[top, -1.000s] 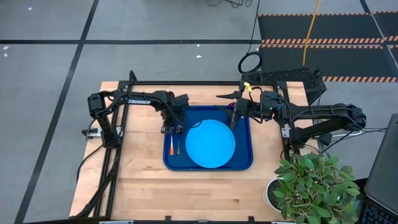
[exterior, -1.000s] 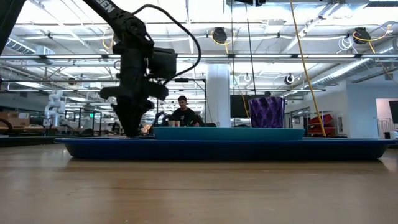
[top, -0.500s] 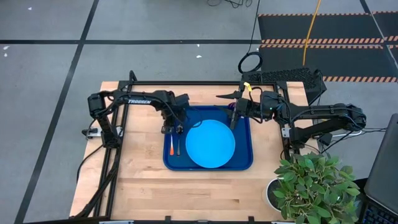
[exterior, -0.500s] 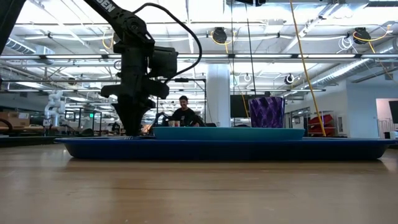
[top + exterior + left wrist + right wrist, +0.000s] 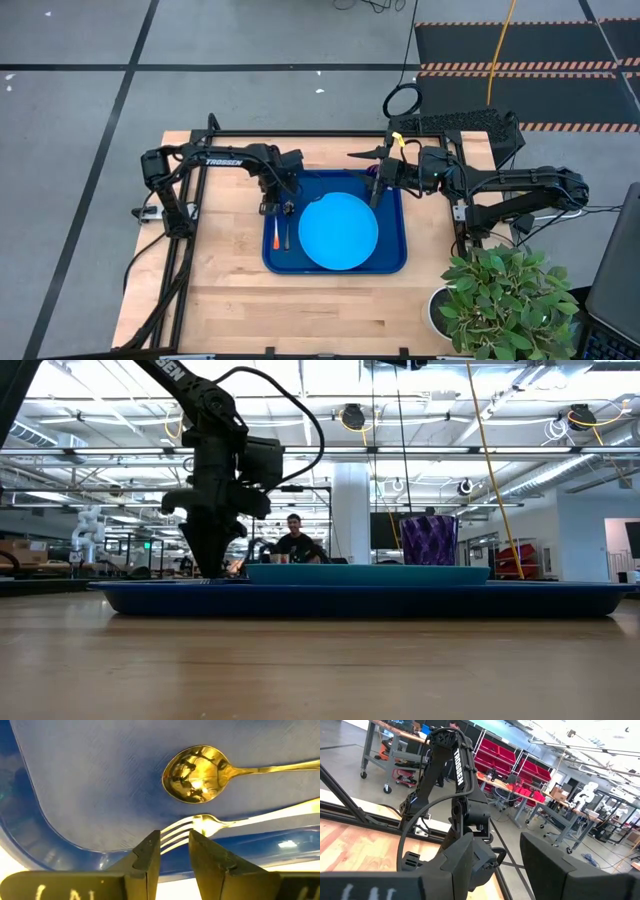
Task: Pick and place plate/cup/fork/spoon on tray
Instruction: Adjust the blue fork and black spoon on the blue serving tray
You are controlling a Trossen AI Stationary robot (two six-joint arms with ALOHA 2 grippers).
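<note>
The dark-blue tray (image 5: 390, 262) lies mid-table with the sky-blue plate (image 5: 338, 231) on it. Left of the plate, the fork (image 5: 275, 238) and the spoon (image 5: 287, 237) lie side by side on the tray floor. The purple cup (image 5: 428, 540) stands upright at the tray's far right. My left gripper (image 5: 174, 851) points down over the fork's tines (image 5: 176, 834), open by a narrow gap with nothing between its fingers. The spoon's bowl (image 5: 196, 774) lies just beyond. My right gripper (image 5: 496, 866) hangs high over the tray's far right corner (image 5: 374, 188), level and open. My left gripper's fingertips (image 5: 151, 851) stand right above the tips of the fork's tines, coming from above and pointing down. Whether they touch the fork I cannot tell. The fork lies flat on the tray.
A potted plant (image 5: 500, 300) stands at the table's near right corner. Bare wood (image 5: 300, 310) stretches between the tray and the near edge. A black frame (image 5: 300, 135) runs along the far edge. A person (image 5: 293, 540) sits in the room behind.
</note>
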